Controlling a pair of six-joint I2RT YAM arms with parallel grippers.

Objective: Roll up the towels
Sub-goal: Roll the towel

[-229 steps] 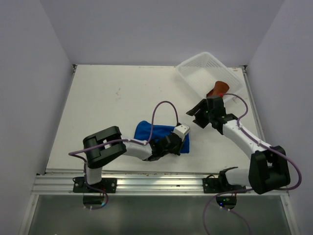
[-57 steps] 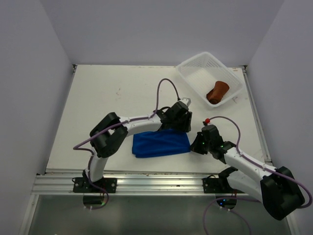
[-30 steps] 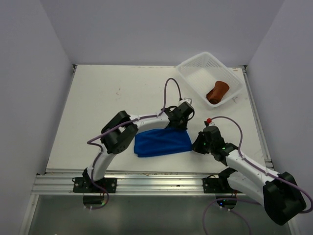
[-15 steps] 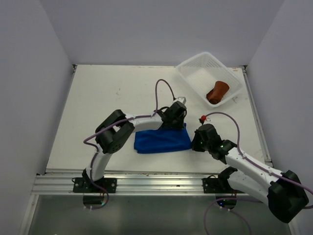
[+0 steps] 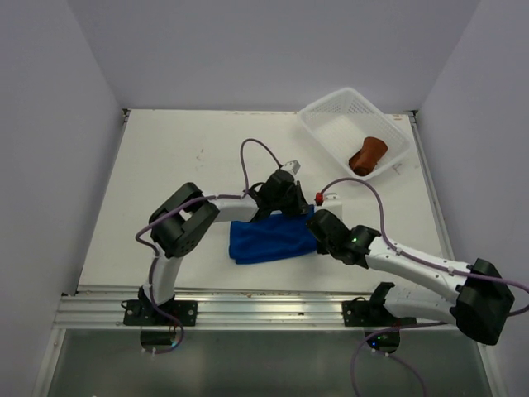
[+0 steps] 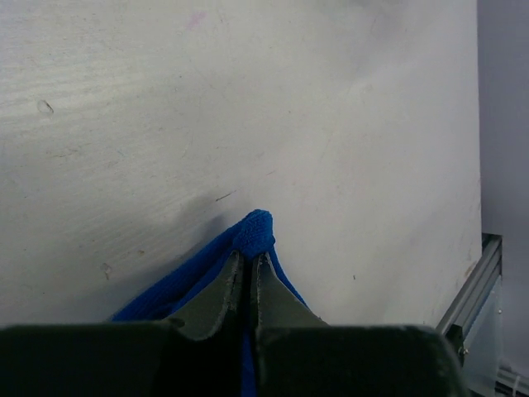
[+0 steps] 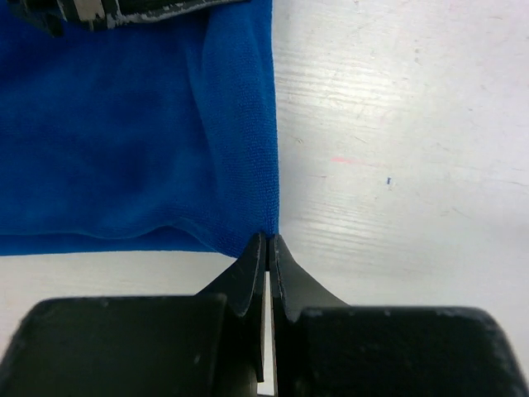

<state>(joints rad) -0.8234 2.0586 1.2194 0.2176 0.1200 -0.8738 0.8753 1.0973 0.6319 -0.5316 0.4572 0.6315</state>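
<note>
The royal blue towel (image 5: 269,240) lies flat on the white table (image 5: 182,165), in front of both arms. My left gripper (image 5: 289,212) is shut on its far right corner, and in the left wrist view (image 6: 248,258) a tuft of blue cloth (image 6: 254,231) pokes out past the fingertips. At the near right corner my right gripper (image 5: 315,234) is shut on the hem (image 7: 269,241), with the blue towel (image 7: 140,124) spreading out ahead of it. The rust-brown towel (image 5: 368,155) sits rolled inside the basket.
The white mesh basket (image 5: 331,105) stands at the table's far right corner. Purple cables arch over both wrists. An aluminium rail (image 5: 248,310) runs along the near table edge, and grey walls close in the left, right and back sides.
My left gripper has shut on the towel's far right corner. It has moved toward the far side of the table and my right gripper toward the near side, and the towel's right edge is about where it was.
</note>
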